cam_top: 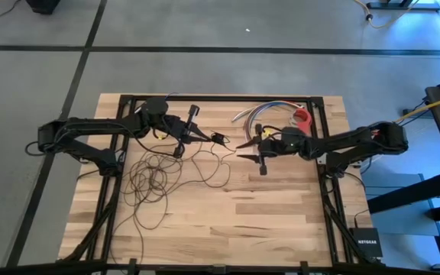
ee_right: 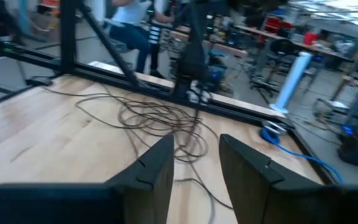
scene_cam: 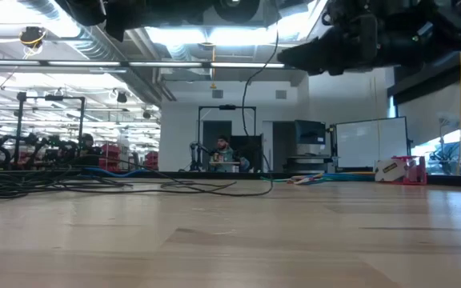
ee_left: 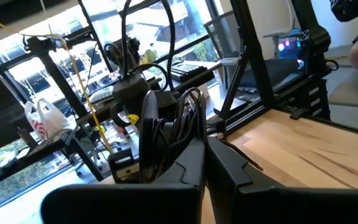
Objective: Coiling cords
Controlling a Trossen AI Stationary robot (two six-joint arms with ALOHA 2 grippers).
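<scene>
The cord (cam_top: 155,179) is a thin dark wire lying in many loose loops on the wooden table's left half (ee_right: 154,118). My left gripper (cam_top: 208,137) is raised above the table's middle, pointing level toward the right edge and shut on a bunch of its strands (ee_left: 182,121). One strand (scene_cam: 248,112) hangs from there down to the table. My right gripper (cam_top: 240,145) faces it from the right. In the right wrist view it is open (ee_right: 194,165), with nothing between its fingers. My left gripper pinches several strands of the cord (ee_left: 185,124) between its two shut fingers (ee_left: 229,168). The fingers come in level from the table's left. The held strands are lifted clear of the table, and a slack strand (scene_cam: 270,172) hangs from them down to the loops below.
A bundle of multicoloured wires (cam_top: 257,113) and a red object (cam_top: 302,117) lie at the far right of the table. A black frame (cam_top: 220,98) runs along the far edge. The near half of the tabletop (cam_top: 243,221) is bare wood toward the middle and right. A person (scene_cam: 224,154) sits in the room beyond.
</scene>
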